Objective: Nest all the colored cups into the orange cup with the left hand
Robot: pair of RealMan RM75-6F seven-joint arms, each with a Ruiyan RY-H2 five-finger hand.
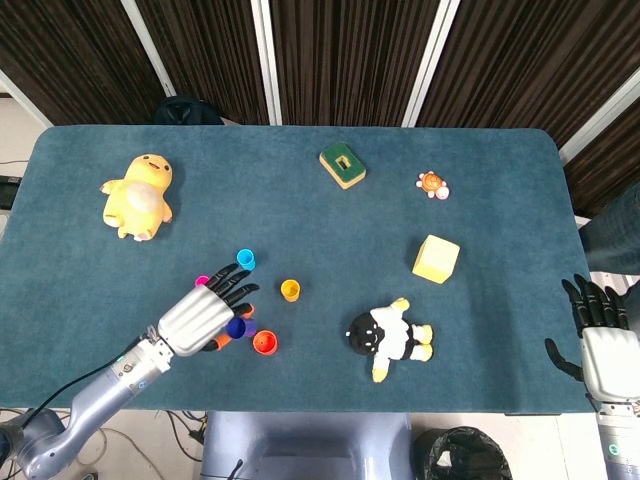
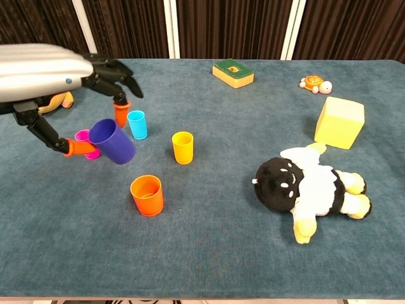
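My left hand [image 2: 57,79] holds the purple cup [image 2: 112,141] lifted off the table and tilted, up and to the left of the orange cup [image 2: 147,195]. In the head view the left hand [image 1: 205,315] leaves most of the purple cup [image 1: 237,327] in view, beside the orange cup [image 1: 265,343]. A yellow cup [image 2: 183,147], a light blue cup [image 2: 137,124] and a pink cup [image 2: 84,137] stand upright on the table. My right hand [image 1: 598,325] hangs off the table's right edge with its fingers spread and nothing in it.
A black and white plush [image 2: 313,185] lies to the right of the cups. A yellow block [image 2: 340,122], a small turtle toy [image 2: 313,83], a green and yellow sponge [image 2: 232,71] and a yellow duck plush [image 1: 139,196] lie further off on the blue table [image 1: 330,240].
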